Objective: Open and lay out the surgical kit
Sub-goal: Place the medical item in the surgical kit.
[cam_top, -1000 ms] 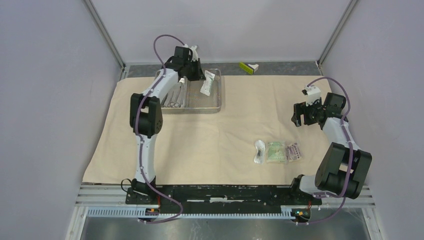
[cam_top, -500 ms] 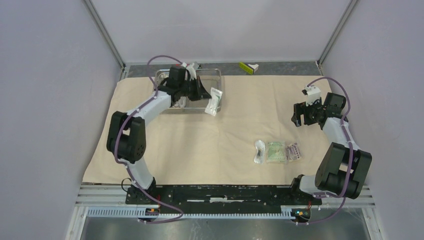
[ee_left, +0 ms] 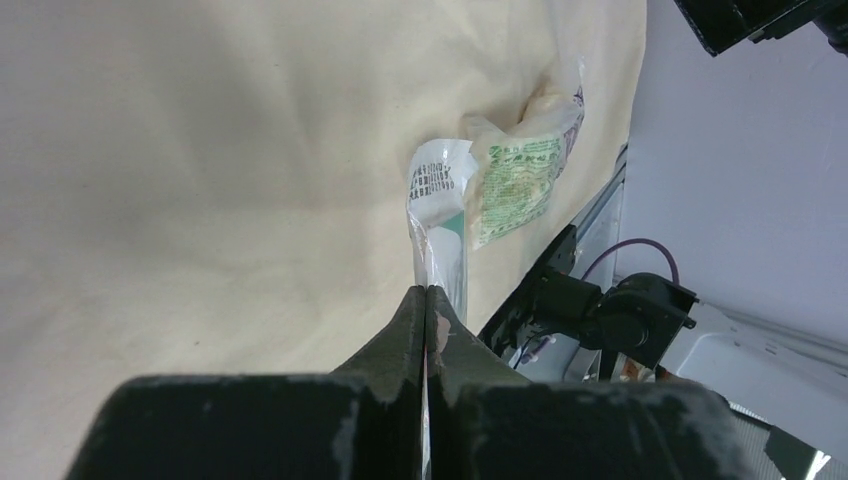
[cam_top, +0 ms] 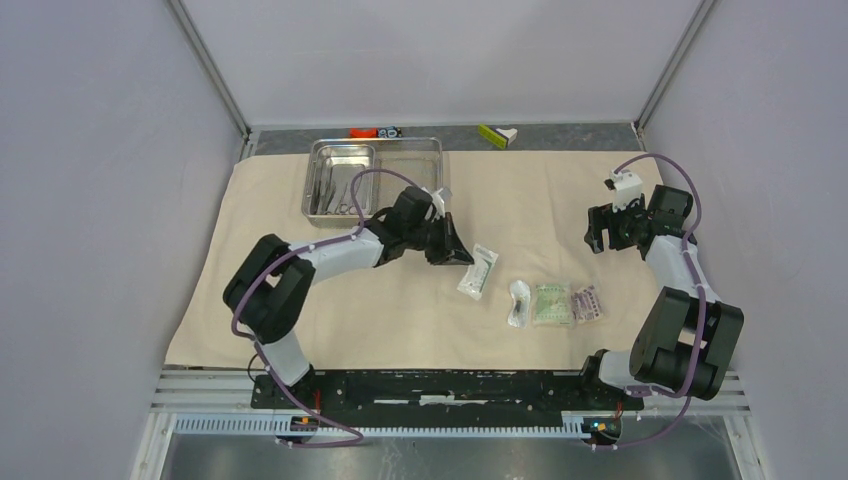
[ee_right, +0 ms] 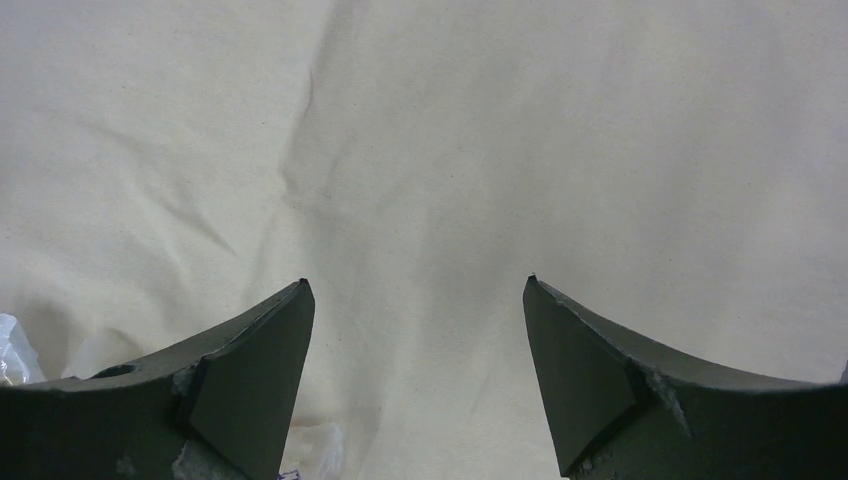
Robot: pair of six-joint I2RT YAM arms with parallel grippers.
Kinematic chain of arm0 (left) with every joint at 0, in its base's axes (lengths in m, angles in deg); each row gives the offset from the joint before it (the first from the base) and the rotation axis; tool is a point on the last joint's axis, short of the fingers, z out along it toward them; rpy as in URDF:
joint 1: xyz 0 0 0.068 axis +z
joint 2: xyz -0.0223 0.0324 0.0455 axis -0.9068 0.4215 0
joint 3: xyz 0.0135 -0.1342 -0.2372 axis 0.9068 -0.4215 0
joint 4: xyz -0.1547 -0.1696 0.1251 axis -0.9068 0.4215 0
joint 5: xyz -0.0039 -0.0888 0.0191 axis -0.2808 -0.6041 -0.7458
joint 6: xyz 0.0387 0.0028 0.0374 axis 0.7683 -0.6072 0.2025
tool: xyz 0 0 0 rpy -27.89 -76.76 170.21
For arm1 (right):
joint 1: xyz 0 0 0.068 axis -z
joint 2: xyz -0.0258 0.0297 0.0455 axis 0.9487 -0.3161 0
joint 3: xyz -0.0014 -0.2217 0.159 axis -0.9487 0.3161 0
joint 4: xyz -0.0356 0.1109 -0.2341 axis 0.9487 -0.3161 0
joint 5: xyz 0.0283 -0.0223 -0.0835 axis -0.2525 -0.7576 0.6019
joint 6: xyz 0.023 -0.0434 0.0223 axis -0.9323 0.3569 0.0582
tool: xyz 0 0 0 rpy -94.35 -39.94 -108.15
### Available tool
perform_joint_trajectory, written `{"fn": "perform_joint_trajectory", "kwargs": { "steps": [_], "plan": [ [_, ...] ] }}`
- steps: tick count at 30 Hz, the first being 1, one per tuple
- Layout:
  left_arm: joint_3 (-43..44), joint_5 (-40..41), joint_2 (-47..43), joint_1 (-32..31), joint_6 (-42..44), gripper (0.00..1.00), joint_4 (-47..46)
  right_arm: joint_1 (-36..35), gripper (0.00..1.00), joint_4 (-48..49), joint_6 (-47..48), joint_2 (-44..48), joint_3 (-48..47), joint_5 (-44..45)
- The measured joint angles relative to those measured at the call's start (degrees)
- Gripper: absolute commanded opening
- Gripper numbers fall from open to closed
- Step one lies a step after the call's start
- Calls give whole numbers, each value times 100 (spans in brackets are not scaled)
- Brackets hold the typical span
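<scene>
Several thin metal instruments (cam_top: 336, 193) lie in the smaller inner tray of the shiny steel tray (cam_top: 412, 170) at the back left of the matte beige cloth wrap (cam_top: 400, 320). Right of it, my left gripper (ee_left: 427, 295) pinches the crinkly edge of a sealed packet (ee_left: 440, 205), held just left of three soft flat packets (cam_top: 551, 303) so that, I judge, it can join their row. Furthest right, my right gripper (ee_right: 415, 300) hovers over bare cloth, fingers wide, holding nothing.
</scene>
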Motion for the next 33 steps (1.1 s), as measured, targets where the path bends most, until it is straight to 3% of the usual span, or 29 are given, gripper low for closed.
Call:
{"fn": "perform_joint_trajectory", "kwargs": {
  "steps": [11, 20, 27, 33],
  "plan": [
    [-35, 330, 763, -632, -1156, 2, -1036, 0, 84, 0, 37, 0, 4, 37],
    [-111, 334, 1362, -807, -1486, 3, -1235, 0, 84, -2, 72, 0, 4, 39],
    [-249, 376, 1364, -817, -1615, 19, -1246, 0, 84, -2, 83, 0, 4, 39],
    [-271, 376, 1364, -852, -1696, 24, -1239, 0, 84, -2, 85, -2, 4, 37]
  ]
}}
